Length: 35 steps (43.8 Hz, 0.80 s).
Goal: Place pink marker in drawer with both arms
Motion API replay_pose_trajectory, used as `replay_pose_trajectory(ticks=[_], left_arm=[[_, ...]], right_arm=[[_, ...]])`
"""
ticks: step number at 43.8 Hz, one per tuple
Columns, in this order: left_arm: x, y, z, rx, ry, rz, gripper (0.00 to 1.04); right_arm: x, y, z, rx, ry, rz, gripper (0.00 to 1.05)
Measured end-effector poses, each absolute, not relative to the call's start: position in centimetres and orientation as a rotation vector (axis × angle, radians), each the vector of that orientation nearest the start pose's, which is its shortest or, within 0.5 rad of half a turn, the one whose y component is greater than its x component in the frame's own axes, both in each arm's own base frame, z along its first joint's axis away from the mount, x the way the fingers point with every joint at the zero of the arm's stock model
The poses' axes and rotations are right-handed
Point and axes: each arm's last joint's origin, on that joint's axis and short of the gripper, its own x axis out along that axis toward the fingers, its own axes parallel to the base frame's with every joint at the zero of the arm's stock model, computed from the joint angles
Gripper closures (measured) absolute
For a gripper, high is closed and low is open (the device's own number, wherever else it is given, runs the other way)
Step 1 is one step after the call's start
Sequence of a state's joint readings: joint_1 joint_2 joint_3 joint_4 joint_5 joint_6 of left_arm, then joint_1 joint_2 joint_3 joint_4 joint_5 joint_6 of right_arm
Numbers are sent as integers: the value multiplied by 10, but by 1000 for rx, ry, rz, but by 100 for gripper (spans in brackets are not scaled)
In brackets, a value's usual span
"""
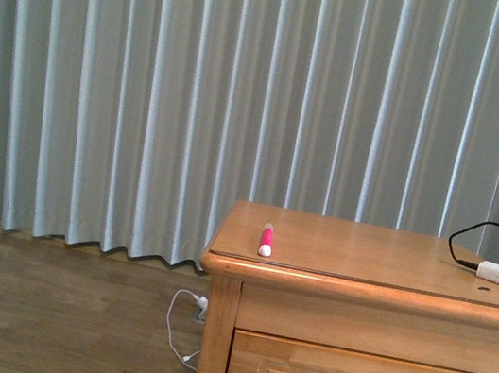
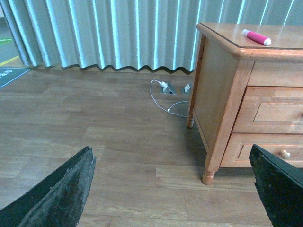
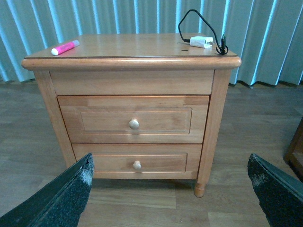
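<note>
— Where is the pink marker (image 1: pixel 266 240) lying?
— On the cabinet (image 1: pixel 363 253) top at its left front corner, pointing front to back. Left gripper (image 2: pixel 170 148) and right gripper (image 3: pixel 170 156) are both gaping open, well apart from it; left's probably nearer.

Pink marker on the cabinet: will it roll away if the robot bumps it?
Probably. The pink marker looks round and lies flat on the smooth cabinet top, so a sideways nudge could roll it. It sits near the front edge, so it might fall off. Being small, it is likely light.
</note>
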<state>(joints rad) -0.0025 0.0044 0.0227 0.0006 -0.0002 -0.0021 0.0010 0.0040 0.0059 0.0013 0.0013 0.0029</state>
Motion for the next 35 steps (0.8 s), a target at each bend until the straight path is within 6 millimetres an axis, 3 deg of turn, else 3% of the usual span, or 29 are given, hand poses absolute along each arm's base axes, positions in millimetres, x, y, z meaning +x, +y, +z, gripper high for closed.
replay_pose_trajectory(ticks=[35], left_arm=[[97,0,171,-2,-19,-2,6]], right_arm=[[98,0,165,3,-3,0,9]])
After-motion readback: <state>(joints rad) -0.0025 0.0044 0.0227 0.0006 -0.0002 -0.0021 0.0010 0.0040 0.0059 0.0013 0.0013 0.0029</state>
